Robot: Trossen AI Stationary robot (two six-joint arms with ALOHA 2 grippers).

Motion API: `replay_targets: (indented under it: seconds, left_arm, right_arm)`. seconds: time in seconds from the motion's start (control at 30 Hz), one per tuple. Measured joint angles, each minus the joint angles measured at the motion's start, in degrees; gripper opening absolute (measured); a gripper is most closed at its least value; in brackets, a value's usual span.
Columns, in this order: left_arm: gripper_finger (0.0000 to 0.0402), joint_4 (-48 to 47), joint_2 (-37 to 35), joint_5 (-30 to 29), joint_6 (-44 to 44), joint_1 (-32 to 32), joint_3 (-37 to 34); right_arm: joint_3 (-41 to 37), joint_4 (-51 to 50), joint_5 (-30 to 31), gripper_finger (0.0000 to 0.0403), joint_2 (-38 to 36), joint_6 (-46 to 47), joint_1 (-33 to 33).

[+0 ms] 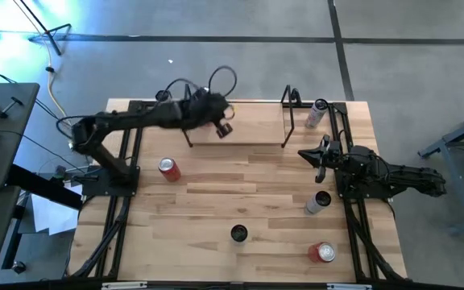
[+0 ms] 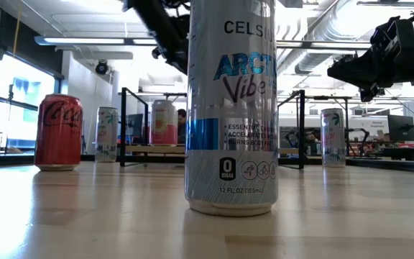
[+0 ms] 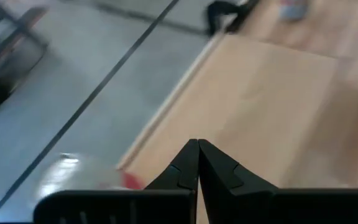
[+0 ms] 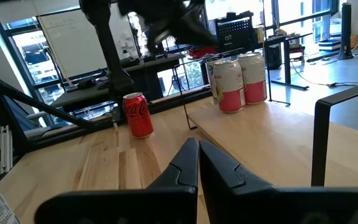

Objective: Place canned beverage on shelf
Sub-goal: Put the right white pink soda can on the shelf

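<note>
The shelf [image 1: 252, 125] is a light-wood platform with black rod uprights at the table's far middle. Pink-and-white cans [image 4: 230, 84] stand upright on their bases at its left end; in the high view my left arm hides them. My left gripper [image 1: 222, 127] hovers above the shelf's left part, shut and empty [image 3: 197, 144]. A blurred can top [image 3: 67, 174] shows just below it. My right gripper [image 1: 306, 153] waits shut and empty at the table's right side, pointing left [image 4: 197, 144]. A red cola can [image 1: 168, 169] stands on the table near the left arm's base.
More upright cans stand on the table: a silver one [image 1: 318, 113] at the far right, one [image 1: 318, 201] by the right arm's base, a tall Celsius can [image 2: 230, 108] at the near middle, a red one [image 1: 322, 252] near right. The shelf's middle and right part are bare.
</note>
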Motion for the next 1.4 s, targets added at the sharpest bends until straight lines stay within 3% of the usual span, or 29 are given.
replay_targets:
  seconds: [0.3, 0.5, 0.83, 1.13, 1.23, 1.4]
  left_arm:
    - [0.0000, 33.85, -16.49, 1.21, -2.99, -10.36, -32.95]
    - [0.0000, 48.61, -24.21, 2.26, -3.38, -15.47, -46.37]
    - [0.0000, 60.99, -30.19, -1.65, -0.95, -20.33, -55.89]
    - [0.0000, 59.30, -35.03, 3.45, 4.82, -17.72, -56.18]
    - [0.0000, 57.77, -36.29, 5.69, 5.69, -15.17, -56.18]
    - [0.0000, 56.20, -37.11, 9.83, 6.07, -10.57, -56.18]
  right_arm:
    - [0.02, 0.00, 0.00, 0.0000, -0.02, 0.00, -0.02]
    - [0.02, 0.00, -0.02, 0.0000, -0.02, 0.02, 0.00]
    - [0.02, 0.61, 0.06, 0.0000, 0.00, -1.15, -0.02]
    - [2.72, 9.01, 0.63, 0.0000, 0.07, -9.05, -0.02]
    - [7.81, 5.19, 8.33, 0.0001, 0.69, -10.11, -0.02]
    - [14.21, -6.01, 33.74, 0.0041, 6.82, -14.86, -0.02]
